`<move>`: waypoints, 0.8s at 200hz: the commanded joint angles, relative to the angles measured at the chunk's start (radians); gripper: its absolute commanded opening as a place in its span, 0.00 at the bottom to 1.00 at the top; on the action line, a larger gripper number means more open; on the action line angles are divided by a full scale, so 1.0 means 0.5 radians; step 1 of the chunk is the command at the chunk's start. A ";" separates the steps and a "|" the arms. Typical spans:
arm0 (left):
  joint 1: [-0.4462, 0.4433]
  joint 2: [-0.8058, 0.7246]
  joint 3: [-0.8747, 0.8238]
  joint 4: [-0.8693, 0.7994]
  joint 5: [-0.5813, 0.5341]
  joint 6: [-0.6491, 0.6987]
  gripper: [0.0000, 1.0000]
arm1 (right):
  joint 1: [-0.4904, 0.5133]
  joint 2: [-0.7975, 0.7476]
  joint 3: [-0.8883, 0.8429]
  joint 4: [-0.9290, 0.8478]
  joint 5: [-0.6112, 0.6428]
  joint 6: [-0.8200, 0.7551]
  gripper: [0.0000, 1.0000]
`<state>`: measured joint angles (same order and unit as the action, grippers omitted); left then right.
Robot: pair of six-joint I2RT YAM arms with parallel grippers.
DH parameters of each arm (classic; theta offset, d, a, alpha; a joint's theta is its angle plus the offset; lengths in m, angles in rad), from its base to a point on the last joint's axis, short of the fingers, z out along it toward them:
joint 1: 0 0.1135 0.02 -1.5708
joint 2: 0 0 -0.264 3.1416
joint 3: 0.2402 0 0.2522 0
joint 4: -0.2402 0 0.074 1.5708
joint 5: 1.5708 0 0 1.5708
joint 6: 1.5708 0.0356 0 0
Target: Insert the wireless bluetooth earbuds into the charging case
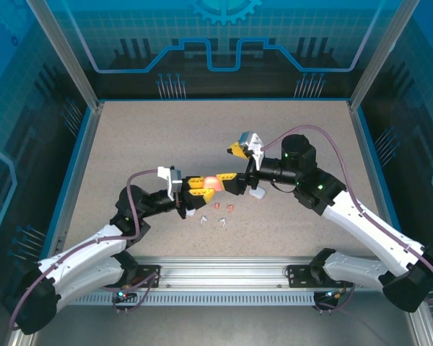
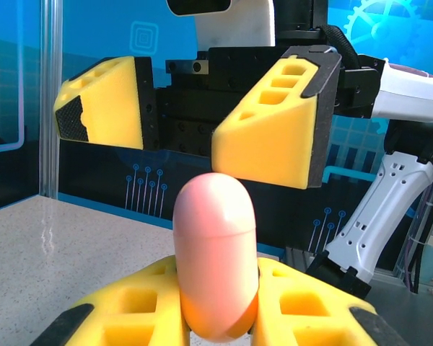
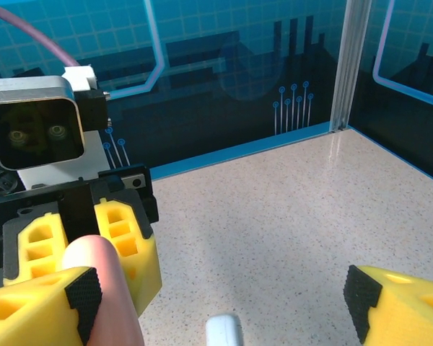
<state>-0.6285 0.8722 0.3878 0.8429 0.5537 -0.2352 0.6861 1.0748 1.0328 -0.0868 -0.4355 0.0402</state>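
A closed salmon-pink charging case (image 2: 216,252) stands upright in my left gripper (image 2: 216,321), which is shut on its lower half. From above, the case (image 1: 213,182) is held over the table's middle. My right gripper (image 1: 234,167) faces it, open wide, with the case (image 3: 108,303) just inside one of its yellow fingers (image 3: 36,310); whether they touch I cannot tell. Beyond the case, the right gripper's other finger (image 2: 101,108) stands well apart. Two white earbuds (image 1: 202,216) and two salmon-red earbuds (image 1: 229,209) lie loose on the table below the grippers.
A small white case (image 1: 257,192) lies on the table under the right gripper, and the white thing low in the right wrist view is another one, by the left gripper. Blue panels and an aluminium post (image 3: 350,65) wall the speckled table (image 1: 166,137).
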 commanded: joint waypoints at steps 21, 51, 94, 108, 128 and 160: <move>-0.019 -0.040 -0.020 0.054 -0.028 0.044 0.00 | 0.013 -0.039 -0.027 0.072 -0.291 -0.064 0.96; -0.019 -0.040 -0.024 0.053 -0.030 0.040 0.00 | 0.049 0.001 -0.023 0.021 -0.250 -0.099 0.97; -0.019 -0.044 -0.021 0.048 -0.028 0.036 0.00 | 0.070 0.061 0.019 -0.040 -0.136 -0.132 0.96; -0.021 -0.049 -0.021 0.045 -0.030 0.041 0.00 | 0.069 0.066 0.024 -0.050 -0.101 -0.133 0.95; -0.022 -0.051 -0.024 0.047 -0.023 0.039 0.00 | 0.069 0.067 0.032 -0.067 -0.036 -0.129 0.92; -0.021 -0.051 -0.031 0.045 -0.024 0.051 0.00 | 0.050 0.056 0.039 -0.041 -0.032 -0.092 0.89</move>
<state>-0.6296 0.8665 0.3878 0.8379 0.5358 -0.2329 0.7090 1.1080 1.0283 -0.1081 -0.4858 -0.0120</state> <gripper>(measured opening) 0.208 0.902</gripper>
